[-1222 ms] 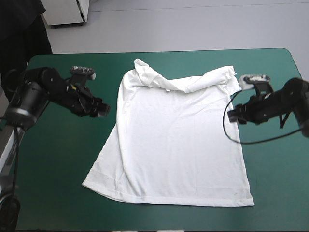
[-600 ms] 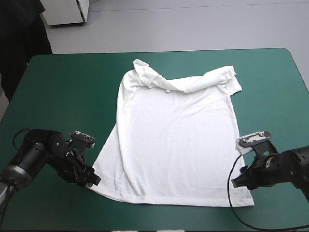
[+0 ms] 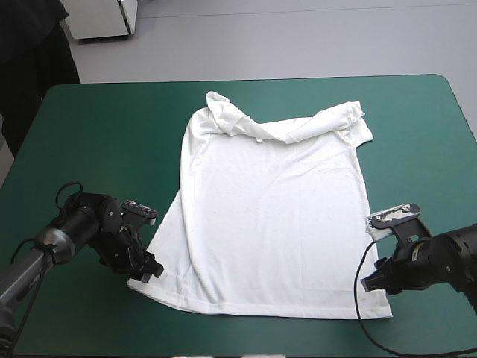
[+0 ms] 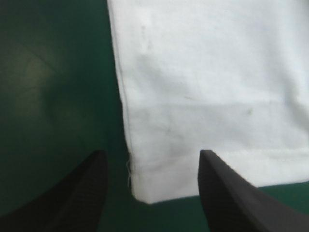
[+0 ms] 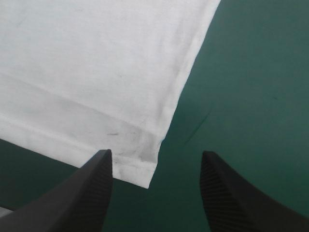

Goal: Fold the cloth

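T-shirt (image 3: 276,216) flat on desk (image 3: 97,127) | left pincer (image 4: 150,153) part open at hem corner | right pincer (image 5: 155,152) likewise (gripping nothing)

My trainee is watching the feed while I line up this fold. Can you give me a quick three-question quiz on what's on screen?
1. True or false: the left gripper and the right gripper both stand open.
2. What lies just ahead of the left gripper? A) a sleeve B) a bottom hem corner of the T-shirt C) the collar
3. Fill in: the T-shirt's rumpled collar end points toward the ___ edge of the table.
Key: 1 true; 2 B; 3 far.
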Controlling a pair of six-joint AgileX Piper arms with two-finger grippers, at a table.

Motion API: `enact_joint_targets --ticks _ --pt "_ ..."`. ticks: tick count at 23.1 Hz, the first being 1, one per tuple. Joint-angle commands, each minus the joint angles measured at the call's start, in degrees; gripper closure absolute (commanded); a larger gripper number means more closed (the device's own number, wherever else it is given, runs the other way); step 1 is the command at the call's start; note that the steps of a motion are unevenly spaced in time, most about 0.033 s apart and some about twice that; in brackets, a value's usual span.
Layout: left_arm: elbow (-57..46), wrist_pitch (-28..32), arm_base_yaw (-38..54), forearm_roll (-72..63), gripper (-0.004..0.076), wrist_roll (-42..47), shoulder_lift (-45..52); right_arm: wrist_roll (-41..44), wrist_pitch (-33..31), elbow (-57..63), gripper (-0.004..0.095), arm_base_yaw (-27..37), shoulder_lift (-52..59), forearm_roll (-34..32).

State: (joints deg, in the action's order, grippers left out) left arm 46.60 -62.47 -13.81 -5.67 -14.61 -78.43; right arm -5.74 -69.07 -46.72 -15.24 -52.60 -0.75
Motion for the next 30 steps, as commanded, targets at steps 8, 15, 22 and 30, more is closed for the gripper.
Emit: enact_joint_targets --ticks 8,15,22,30 --pt "-3.6 4.0 -0.3 -1.4 0.0310 -0.1 0.0 1.4 -0.8 0.6 0.0381 0.0 0.5 -1.9" --pt "-7.3 5.4 -0.3 -5.1 0.0523 -0.5 0.0 1.6 -1.2 5.0 0.0381 0.0 0.5 -1.9" --pt "-7.3 5.6 -0.3 -6.1 0.0746 -3.5 0.0 1.6 -0.1 8.6 0.0379 0.0 -0.3 -1.7" --pt "-7.3 5.5 -0.3 -8.6 0.0746 -5.5 0.0 0.3 5.8 9.1 0.0379 0.0 -11.5 2.5"
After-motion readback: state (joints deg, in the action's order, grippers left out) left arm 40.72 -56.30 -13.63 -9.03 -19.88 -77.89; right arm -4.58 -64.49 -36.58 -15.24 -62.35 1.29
